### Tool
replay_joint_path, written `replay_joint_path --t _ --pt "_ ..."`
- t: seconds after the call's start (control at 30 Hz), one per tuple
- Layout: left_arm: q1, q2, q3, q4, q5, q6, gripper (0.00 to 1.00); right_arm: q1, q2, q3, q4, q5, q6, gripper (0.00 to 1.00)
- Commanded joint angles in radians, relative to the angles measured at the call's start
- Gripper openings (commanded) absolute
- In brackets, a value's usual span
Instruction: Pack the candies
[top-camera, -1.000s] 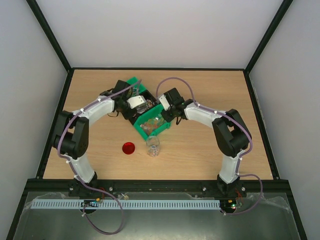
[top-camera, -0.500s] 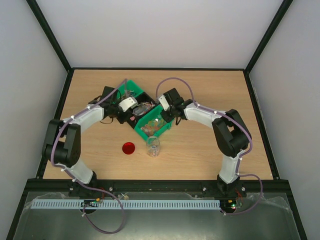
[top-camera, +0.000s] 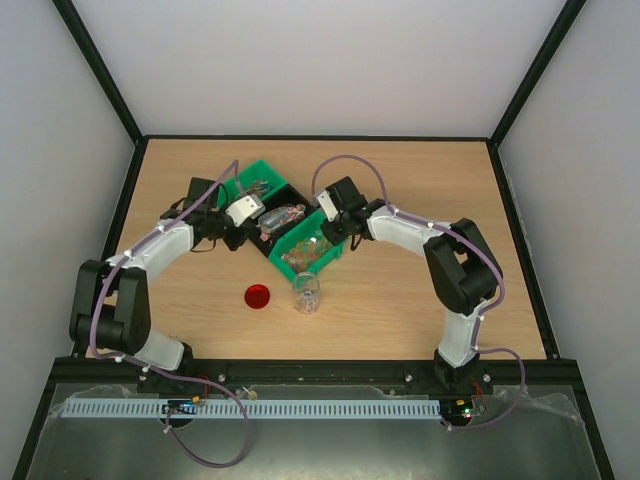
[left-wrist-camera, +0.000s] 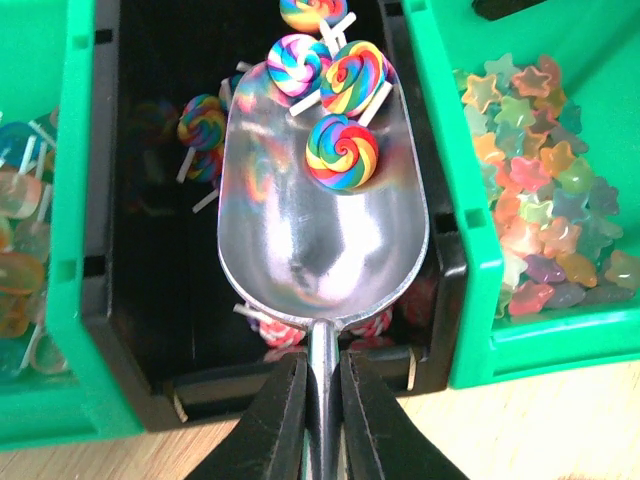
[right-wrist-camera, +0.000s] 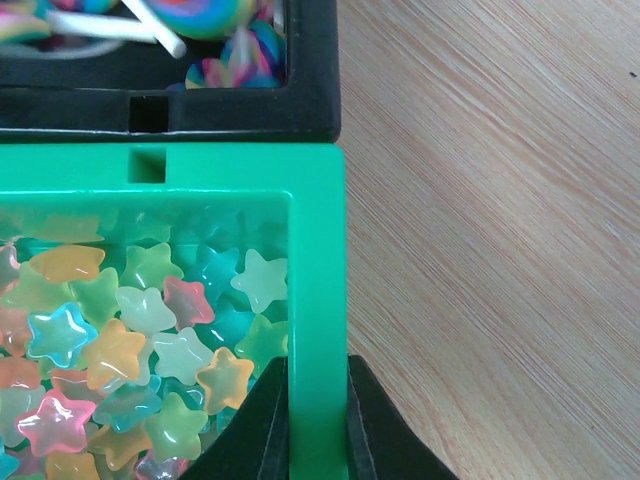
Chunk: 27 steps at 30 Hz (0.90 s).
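Observation:
The candies here are rainbow swirl lollipops (left-wrist-camera: 341, 150) and small translucent star sweets (left-wrist-camera: 530, 230). My left gripper (left-wrist-camera: 322, 400) is shut on the handle of a silver metal scoop (left-wrist-camera: 320, 230). The scoop holds three lollipops above the black bin (left-wrist-camera: 150, 250), which has more lollipops in it. In the top view the left gripper (top-camera: 252, 214) and the scoop (top-camera: 282, 216) are over the middle bin. My right gripper (right-wrist-camera: 317, 420) is shut on the wall of the green bin (right-wrist-camera: 315, 250) of star sweets (right-wrist-camera: 130, 350); it also shows in the top view (top-camera: 335, 232).
A second green bin (left-wrist-camera: 70, 200) with amber sweets lies left of the black one. A red lid (top-camera: 257, 296) and a clear jar (top-camera: 307, 293) standing upright are on the wooden table in front of the bins.
My left arm has drawn back to the left, keeping the scoop over the black bin. The right arm and the green bin have stayed put.

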Motion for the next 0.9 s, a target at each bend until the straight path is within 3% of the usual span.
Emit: replay_joint_path --t 0.0,0.37,0.5,0.6,0.87 --pt "0.049 -0.045 -0.03 -0.01 0.021 0.065 0.02 -0.006 -0.009 0.012 0.01 0.07 0.009 0.03" --pt "0.123 -0.08 -0.017 -0.091 0.128 0.16 0.02 -0.032 -0.009 0.022 0.008 0.086 0.026 0.05" --pt "0.133 -0.114 -0.013 -0.097 0.167 0.18 0.02 -0.039 -0.014 0.031 -0.009 0.058 0.03 0.3" --pt "0.147 -0.136 -0.002 -0.126 0.215 0.196 0.02 -0.04 -0.025 0.041 -0.025 0.041 0.03 0.43" --pt "0.209 -0.141 -0.018 -0.144 0.384 0.17 0.02 -0.041 -0.056 0.041 -0.034 0.025 0.032 0.6"
